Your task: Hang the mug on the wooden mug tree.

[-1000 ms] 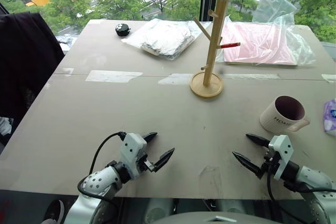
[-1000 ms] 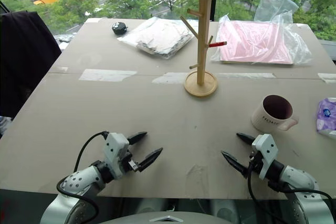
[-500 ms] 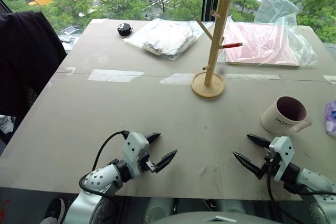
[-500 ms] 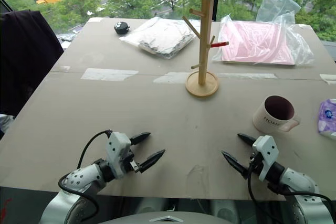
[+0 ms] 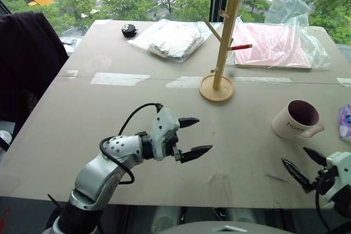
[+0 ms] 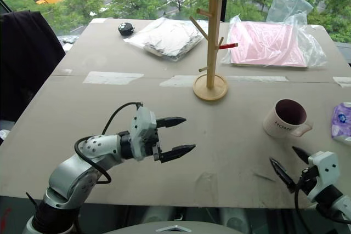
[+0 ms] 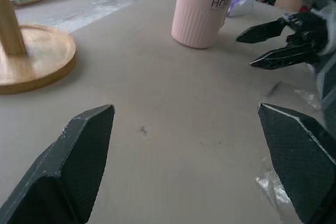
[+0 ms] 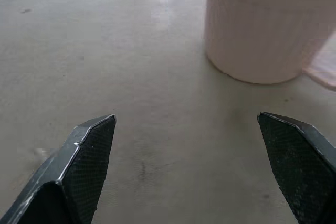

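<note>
Progress: nothing of the task is done as far as the frames show; by my reading the grasp, the lift and the hanging are all still ahead.
Mug: the white ceramic mug with a dark maroon inside and a loop handle (image 5: 296, 119) stands upright on the grey table (image 5: 109, 113), toward the robot's right, with its handle turned toward the right edge and no gripper touching it.
Mug tree: the tall light-wood mug tree on a round disc base (image 5: 222, 50) stands farther back near the middle of the table, well apart from the mug; its pegs are bare, 1 of them red-tipped.
Left arm: raised over the near middle of the table, forearm angled in from the left, wrist turned so the left gripper (image 5: 192, 136) points across toward the mug's side.
Left jaws: spread wide, the 2 black fingers holding nothing.
Right arm: low at the table's near right corner, with the right gripper (image 5: 301, 164) aimed forward at the mug, just short of it.
Right jaws: spread wide and empty; the right wrist view shows the mug's ribbed wall ahead, between and beyond the fingertips (image 8: 92, 140).
Next, as a judgement: the right gripper looks best placed to close on the mug.
</note>
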Available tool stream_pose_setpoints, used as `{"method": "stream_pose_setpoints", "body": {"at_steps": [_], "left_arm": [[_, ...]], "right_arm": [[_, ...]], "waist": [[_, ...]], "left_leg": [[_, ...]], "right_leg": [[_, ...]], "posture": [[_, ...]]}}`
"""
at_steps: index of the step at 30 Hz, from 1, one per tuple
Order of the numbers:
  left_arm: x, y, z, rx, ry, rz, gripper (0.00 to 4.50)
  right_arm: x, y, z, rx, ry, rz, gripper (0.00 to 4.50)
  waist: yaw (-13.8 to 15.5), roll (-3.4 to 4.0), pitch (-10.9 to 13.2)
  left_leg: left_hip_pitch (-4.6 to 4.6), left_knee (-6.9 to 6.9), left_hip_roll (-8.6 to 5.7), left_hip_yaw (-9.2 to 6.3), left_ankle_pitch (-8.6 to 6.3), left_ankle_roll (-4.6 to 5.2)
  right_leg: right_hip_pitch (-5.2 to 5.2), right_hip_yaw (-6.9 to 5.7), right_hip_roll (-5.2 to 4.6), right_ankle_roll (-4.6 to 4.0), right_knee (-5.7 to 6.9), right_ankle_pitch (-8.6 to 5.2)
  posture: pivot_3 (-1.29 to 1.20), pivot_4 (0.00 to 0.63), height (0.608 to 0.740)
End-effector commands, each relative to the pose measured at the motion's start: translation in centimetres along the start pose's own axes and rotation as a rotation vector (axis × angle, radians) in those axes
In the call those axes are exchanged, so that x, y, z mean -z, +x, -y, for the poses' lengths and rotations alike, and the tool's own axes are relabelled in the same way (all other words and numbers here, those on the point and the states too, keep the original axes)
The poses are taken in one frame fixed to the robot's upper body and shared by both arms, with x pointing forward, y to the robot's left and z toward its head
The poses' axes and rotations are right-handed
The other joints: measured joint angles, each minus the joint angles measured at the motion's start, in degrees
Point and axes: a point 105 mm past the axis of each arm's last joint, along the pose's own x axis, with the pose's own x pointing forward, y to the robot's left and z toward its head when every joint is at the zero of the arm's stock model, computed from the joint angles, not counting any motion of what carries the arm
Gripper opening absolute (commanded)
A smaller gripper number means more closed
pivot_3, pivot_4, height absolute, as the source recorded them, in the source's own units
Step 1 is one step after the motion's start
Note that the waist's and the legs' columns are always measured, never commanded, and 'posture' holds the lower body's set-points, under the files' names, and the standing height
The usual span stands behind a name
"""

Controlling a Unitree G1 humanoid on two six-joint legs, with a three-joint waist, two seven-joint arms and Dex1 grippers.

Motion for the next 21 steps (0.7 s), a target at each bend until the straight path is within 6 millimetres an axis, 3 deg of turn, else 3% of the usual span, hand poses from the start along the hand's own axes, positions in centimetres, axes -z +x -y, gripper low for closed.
{"method": "stream_pose_setpoints", "body": {"at_steps": [1,11,21], "left_arm": [[-1.4,0.5,1.9,0.132,0.034,-0.004,4.5],[-1.6,0.1,2.0,0.193,0.103,-0.065,4.5],[-2.6,0.3,2.0,0.216,0.144,-0.046,4.5]], "right_arm": [[-1.2,-0.5,3.5,0.169,0.002,0.047,4.38],[-2.9,0.7,5.6,0.258,0.067,0.137,4.38],[-2.5,2.5,6.3,0.266,0.117,0.156,4.38]], "waist": [[-0.1,0.01,0.0],[0.0,0.06,0.0],[-0.2,0.06,0.0]], "left_leg": [[0.01,-0.01,0.0,0.03,0.0,0.0],[-0.01,-0.04,-0.02,-0.03,0.0,0.0],[0.01,-0.04,-0.04,0.0,0.0,0.0]], "right_leg": [[0.0,0.03,0.0,-0.01,0.0,0.01],[-0.01,0.08,0.15,-0.11,0.0,0.05],[-0.01,0.12,0.15,-0.11,0.0,0.06]], "posture": [[0.0,0.15,0.74],[0.0,0.15,0.74],[0.0,0.15,0.74]]}}
